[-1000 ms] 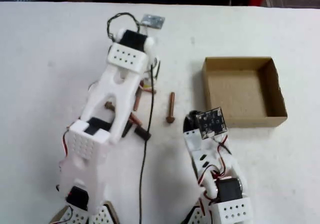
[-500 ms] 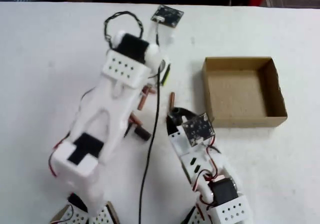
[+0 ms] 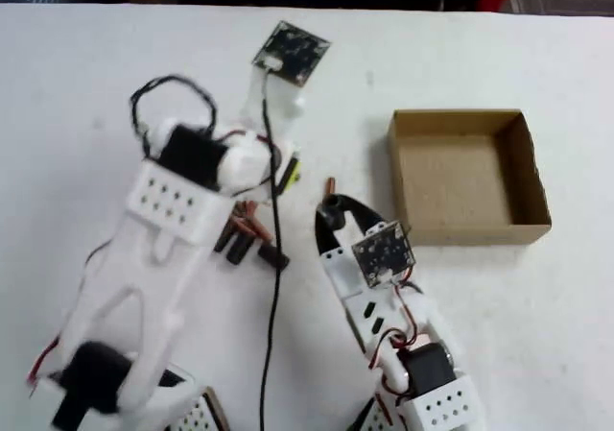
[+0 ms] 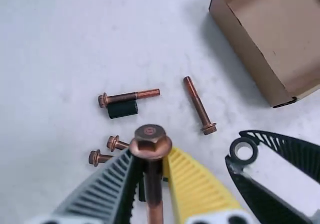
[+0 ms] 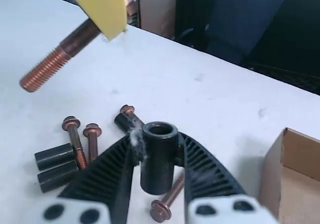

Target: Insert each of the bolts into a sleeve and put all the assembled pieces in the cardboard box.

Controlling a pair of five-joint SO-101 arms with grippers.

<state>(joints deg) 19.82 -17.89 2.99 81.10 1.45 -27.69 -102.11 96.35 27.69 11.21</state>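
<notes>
Bolt point(image 4: 153, 184) is sitting clamped in left claw point(image 4: 150, 158), just upper-left in the high view of the upright sleeve point(image 5: 159, 159) right claw point(image 5: 159, 146) is pinching, axes misaligned.

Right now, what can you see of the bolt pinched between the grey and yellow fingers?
The bolt looks like copper-coloured metal, with a flanged hexagonal head and a threaded tip. The left gripper clamps its shank just behind the head; it hangs above the table, touching nothing else.
</notes>
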